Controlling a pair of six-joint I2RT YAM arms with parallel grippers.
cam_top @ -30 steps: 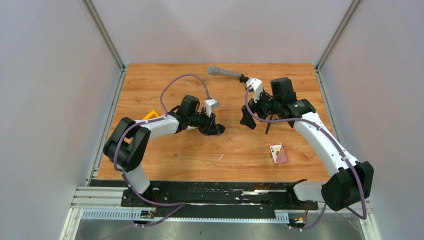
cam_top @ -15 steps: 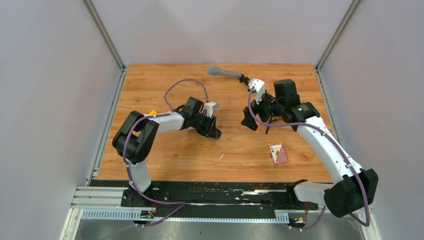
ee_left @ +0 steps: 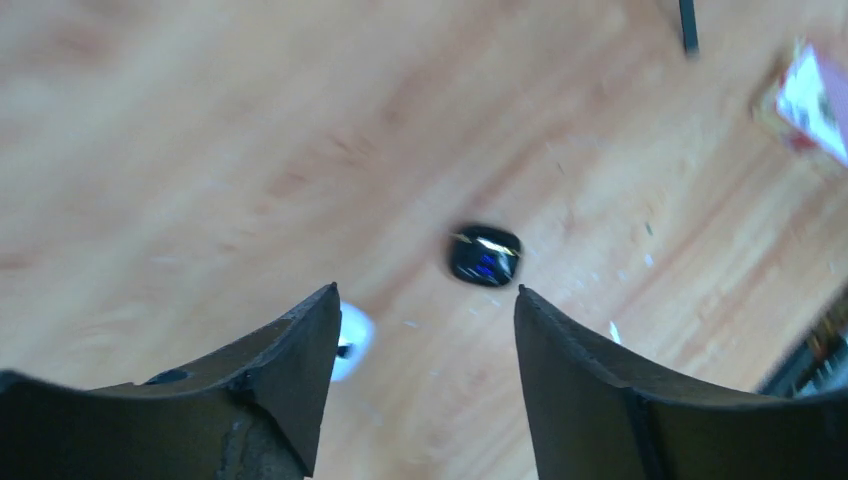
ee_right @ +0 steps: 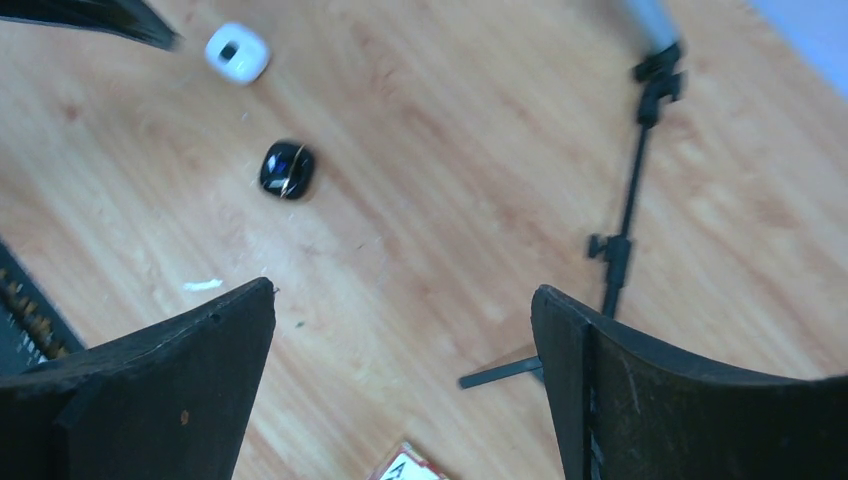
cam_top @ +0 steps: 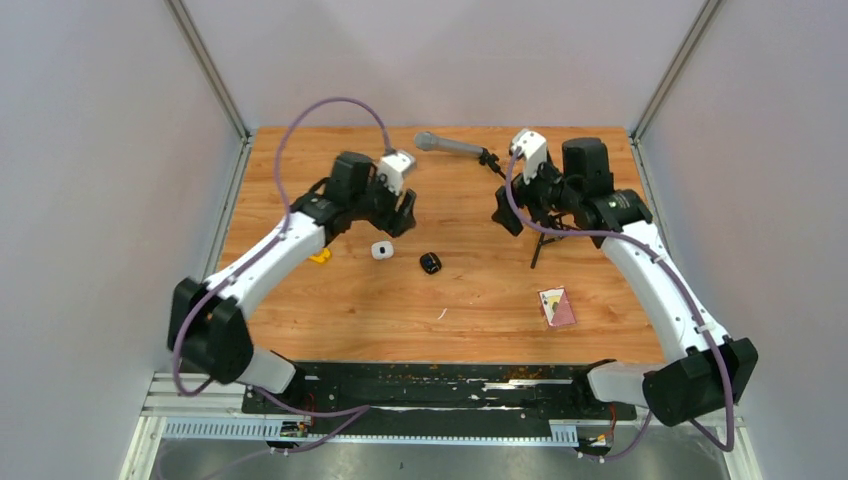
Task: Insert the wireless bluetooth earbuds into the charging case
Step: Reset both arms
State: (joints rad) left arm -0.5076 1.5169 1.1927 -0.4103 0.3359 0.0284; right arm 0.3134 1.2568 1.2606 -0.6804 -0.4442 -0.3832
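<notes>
White charging case (ee_left: 356, 332) half behind end effector (ee_left: 425, 292)

From bases at the frame's bottom edge, the left arm (cam_top: 265, 265) stretches to upper centre-left and the right arm (cam_top: 655, 280) to upper centre-right, left fingers (ee_left: 290, 380) and right fingers (ee_right: 180, 370) spread apart.

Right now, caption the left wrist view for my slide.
Open left jaws above the wooden table, framing a black case and a half-hidden white case.
</notes>
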